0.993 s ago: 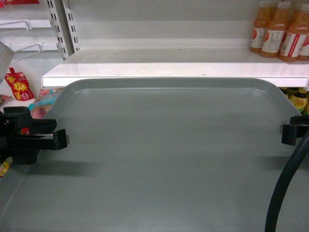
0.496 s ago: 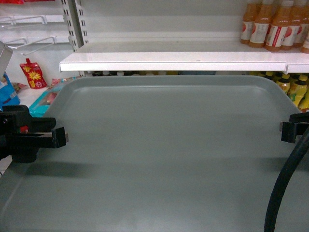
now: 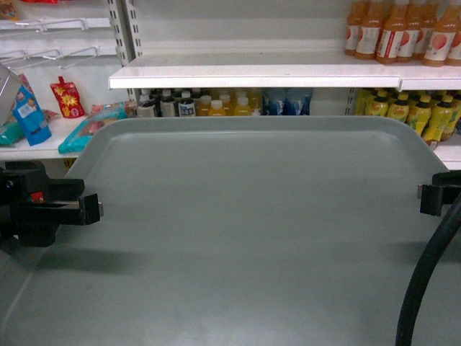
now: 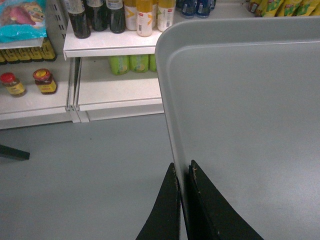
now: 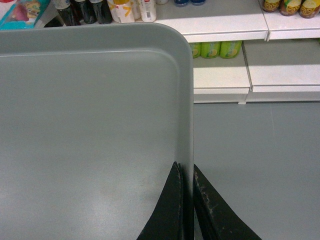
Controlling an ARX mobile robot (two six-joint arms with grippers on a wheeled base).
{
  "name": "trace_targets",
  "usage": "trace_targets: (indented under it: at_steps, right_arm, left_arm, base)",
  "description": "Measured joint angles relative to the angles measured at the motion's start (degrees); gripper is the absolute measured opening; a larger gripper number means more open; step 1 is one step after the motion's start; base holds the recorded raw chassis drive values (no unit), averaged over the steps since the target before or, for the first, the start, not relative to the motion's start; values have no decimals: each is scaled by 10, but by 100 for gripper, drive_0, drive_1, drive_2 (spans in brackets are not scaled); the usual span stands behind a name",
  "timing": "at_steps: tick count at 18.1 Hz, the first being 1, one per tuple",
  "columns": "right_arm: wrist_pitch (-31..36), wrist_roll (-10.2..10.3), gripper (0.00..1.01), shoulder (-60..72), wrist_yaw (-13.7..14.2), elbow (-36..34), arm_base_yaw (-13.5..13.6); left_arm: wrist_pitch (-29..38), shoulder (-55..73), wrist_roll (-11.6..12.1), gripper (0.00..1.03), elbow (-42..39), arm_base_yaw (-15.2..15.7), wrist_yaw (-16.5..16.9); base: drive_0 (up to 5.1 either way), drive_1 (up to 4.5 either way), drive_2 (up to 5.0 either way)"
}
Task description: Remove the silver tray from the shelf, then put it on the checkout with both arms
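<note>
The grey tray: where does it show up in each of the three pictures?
Head: silver tray fills the lower frame, a claw on each side edge.
Left wrist: its left edge, right half, pinched by left claw.
Right wrist: its right edge, left half, pinched by right claw.
Shared landmark: bottle shelves.

The left claw (image 4: pixel 183 172) reaches in level from the left side of the head view, its two black fingers pinched tight on the side rim of the silver tray (image 3: pixel 252 231), one finger inside the rim and one outside. The right claw (image 5: pixel 186 172) mirrors it from the right, clamped the same way on the opposite rim, with its thick black cable (image 3: pixel 425 281) curving down beside the wrist.
</note>
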Motion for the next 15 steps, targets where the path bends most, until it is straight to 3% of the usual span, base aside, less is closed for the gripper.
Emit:
trace_targets:
  at_steps: [15]
  right_arm:
    - [2,0,3,-1,1,0,0]
  left_arm:
    - [0,0,0,3,0,0,-1]
  base:
    - [10,-409,430]
